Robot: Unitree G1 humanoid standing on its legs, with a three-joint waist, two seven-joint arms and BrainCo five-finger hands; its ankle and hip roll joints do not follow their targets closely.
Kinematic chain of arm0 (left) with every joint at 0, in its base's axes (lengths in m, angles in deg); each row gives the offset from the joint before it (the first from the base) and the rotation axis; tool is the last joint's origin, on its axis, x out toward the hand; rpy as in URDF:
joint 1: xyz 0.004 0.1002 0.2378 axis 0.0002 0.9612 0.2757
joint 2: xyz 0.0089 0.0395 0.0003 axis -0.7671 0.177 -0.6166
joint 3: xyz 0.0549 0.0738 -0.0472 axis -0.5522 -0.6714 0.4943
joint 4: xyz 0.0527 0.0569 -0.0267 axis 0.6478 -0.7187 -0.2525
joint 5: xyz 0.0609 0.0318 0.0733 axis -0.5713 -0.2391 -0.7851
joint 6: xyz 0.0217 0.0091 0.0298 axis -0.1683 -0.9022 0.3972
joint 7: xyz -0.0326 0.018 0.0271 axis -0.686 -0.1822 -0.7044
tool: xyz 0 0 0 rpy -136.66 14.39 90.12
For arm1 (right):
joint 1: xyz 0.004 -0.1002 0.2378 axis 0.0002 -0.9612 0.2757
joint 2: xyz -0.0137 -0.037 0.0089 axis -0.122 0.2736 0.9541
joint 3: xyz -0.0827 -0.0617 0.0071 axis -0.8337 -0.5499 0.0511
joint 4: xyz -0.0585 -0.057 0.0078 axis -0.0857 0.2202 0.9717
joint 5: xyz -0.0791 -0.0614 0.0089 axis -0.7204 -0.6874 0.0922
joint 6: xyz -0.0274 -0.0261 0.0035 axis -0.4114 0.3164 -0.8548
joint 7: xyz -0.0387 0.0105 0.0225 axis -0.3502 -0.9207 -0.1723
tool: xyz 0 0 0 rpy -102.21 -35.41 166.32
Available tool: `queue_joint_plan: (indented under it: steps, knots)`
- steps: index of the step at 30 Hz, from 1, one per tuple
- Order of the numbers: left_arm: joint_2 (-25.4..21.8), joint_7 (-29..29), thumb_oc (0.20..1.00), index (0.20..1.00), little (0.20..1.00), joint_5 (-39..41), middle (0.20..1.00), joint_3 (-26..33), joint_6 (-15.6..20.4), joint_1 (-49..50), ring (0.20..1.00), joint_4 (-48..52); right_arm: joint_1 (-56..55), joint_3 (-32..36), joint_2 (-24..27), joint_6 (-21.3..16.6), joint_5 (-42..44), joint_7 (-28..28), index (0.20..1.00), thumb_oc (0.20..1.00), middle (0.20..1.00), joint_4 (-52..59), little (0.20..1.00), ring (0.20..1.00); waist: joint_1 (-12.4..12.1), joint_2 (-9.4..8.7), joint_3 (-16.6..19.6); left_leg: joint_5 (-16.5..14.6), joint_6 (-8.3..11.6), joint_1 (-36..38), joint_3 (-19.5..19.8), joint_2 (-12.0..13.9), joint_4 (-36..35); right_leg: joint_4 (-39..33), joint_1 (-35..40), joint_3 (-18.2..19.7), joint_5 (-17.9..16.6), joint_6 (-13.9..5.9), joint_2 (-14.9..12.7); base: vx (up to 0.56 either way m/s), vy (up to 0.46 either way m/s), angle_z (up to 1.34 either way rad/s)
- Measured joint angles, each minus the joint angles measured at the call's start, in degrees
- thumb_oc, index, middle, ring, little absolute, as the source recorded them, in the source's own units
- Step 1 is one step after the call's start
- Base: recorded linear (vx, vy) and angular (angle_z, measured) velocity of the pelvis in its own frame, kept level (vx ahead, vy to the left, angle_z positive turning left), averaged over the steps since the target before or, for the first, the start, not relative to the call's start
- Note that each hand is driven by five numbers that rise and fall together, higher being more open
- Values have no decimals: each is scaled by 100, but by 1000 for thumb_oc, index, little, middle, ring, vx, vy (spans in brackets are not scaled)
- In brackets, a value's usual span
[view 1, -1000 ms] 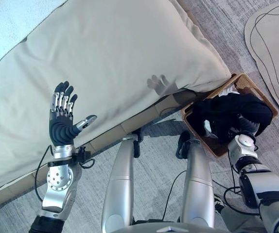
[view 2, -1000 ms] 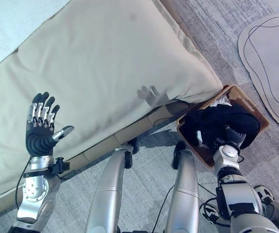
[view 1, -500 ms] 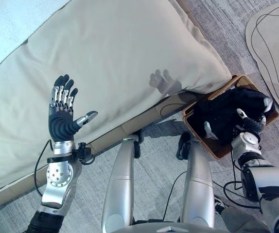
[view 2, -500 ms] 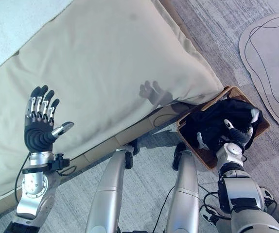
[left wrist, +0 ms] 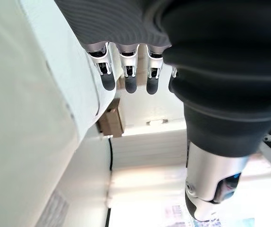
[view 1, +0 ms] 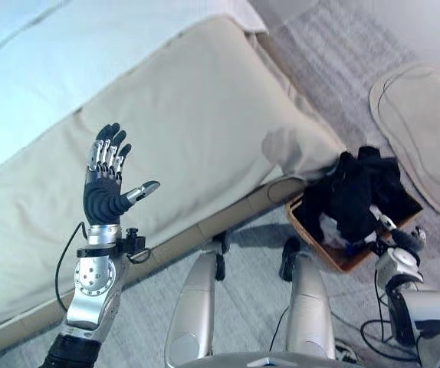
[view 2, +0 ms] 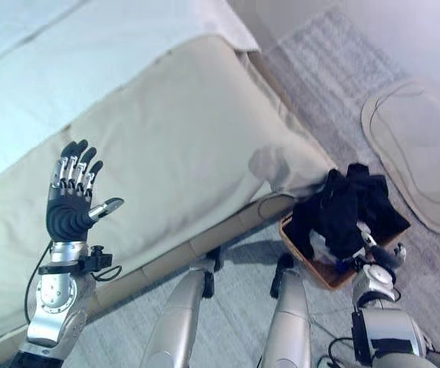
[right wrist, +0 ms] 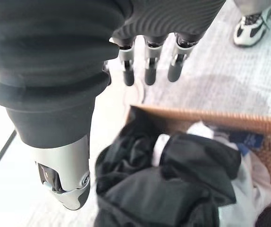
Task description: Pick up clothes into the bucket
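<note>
A brown wicker basket (view 1: 333, 257) stands on the floor at the foot of the bed, to my right. A heap of black clothes (view 1: 359, 190) fills it and rises over its rim, with a bit of white cloth (right wrist: 249, 177) beside the heap. My right hand (view 1: 398, 236) hangs open just off the basket's near corner, its fingers (right wrist: 147, 66) straight and holding nothing, the basket (right wrist: 197, 116) below them. My left hand (view 1: 106, 182) is raised in front of the bed, palm open and empty, fingers (left wrist: 126, 75) straight.
A bed with a beige cover (view 1: 205, 138) spans the left and middle, its edge reaching down to the basket. A pale oval rug (view 1: 419, 130) lies on the grey carpet at the far right. A sneaker (right wrist: 251, 26) shows on the carpet on the near side of the basket.
My right hand has let go of the black clothes and drawn back out of the basket toward me. The camera has tilted up, showing more of the bed. My left hand stays raised.
</note>
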State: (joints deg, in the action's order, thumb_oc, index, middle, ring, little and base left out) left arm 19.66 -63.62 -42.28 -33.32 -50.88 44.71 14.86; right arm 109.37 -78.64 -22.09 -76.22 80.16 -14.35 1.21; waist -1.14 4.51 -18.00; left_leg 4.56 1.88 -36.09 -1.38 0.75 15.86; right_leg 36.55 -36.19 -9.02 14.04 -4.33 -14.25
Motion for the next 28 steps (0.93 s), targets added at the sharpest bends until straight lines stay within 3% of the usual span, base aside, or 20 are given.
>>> queue_joint_plan:
  steps: [4,9,16,22,28]
  knots:
    - [6,-47,1000,1000,1000,45,1000,40,-63,218,1000,-376,-680,115,-769,-38,131,61,1000,1000,1000,559,1000,1000,175,-262,310,162,38,800,43,90,-653,-600,797,-179,-60,-56,132,104,-45,3]
    - [194,-36,1000,1000,1000,37,1000,333,-123,381,1000,-618,-1601,-70,-1206,-134,47,138,1000,1000,1000,1634,1000,1000,353,-337,498,289,66,1501,11,205,-1196,-1267,1541,-278,-219,-118,318,82,-26,-6]
    - [478,-34,1000,1000,1000,30,1000,610,-181,636,1000,-825,-2901,-298,-1225,-382,-1037,175,1000,1000,1000,4475,1000,1000,517,-477,777,272,88,2490,-166,343,-1671,-2135,2601,-252,-432,-205,537,71,12,-14]
    - [670,-403,1000,1000,1000,63,1000,412,-215,853,1000,-1014,-3565,-649,-1210,-512,-1357,767,1000,1000,1000,5220,1000,1000,640,-498,1256,251,116,3106,-242,332,-2046,-2731,3288,-266,-565,-270,593,52,31,-2]
    - [806,-839,1000,1000,1000,277,1000,133,-354,965,1000,-1379,-3830,-1031,-1212,-517,-1349,1262,1000,1000,1000,5319,1000,1000,657,-475,1398,244,124,3343,-288,313,-2085,-3221,3714,-276,-772,-317,622,11,16,-2]
